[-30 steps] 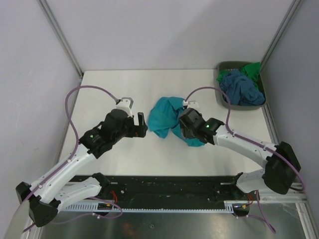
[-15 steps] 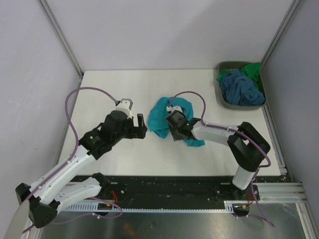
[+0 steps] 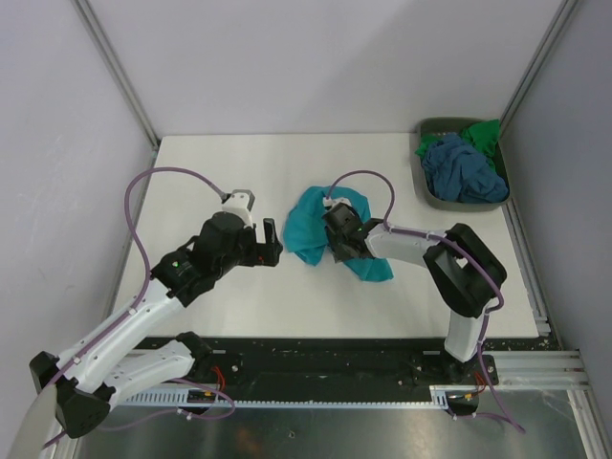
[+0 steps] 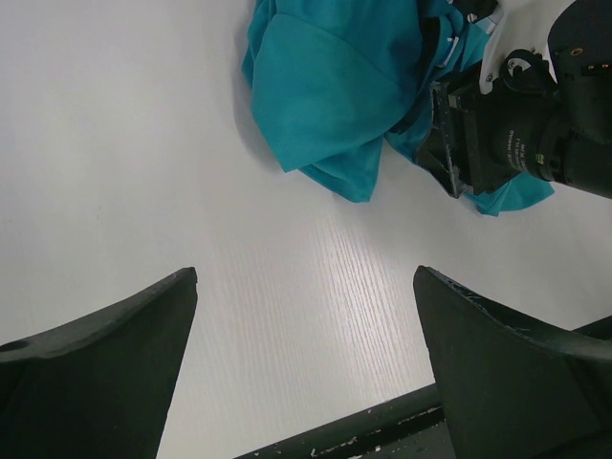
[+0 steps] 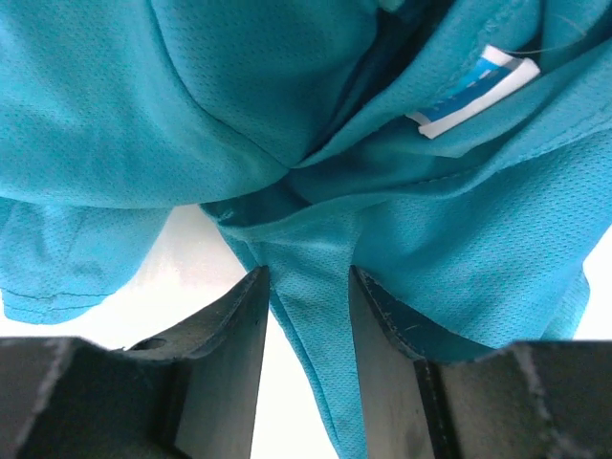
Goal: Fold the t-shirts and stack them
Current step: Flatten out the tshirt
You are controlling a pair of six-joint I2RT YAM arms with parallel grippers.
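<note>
White table (image 3: pixel 239 172): corner bin (image 3: pixel 449 205) holds slate-blue shirt (image 3: pixel 464 170), green shirt (image 3: pixel 485 134).

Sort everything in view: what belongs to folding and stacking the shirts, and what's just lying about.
Job in hand:
- teal shirt
- right gripper, a teal fold between its fingers
- left gripper, open
- blue shirt and green shirt, both in the bin

Just there:
- bin itself
- table
</note>
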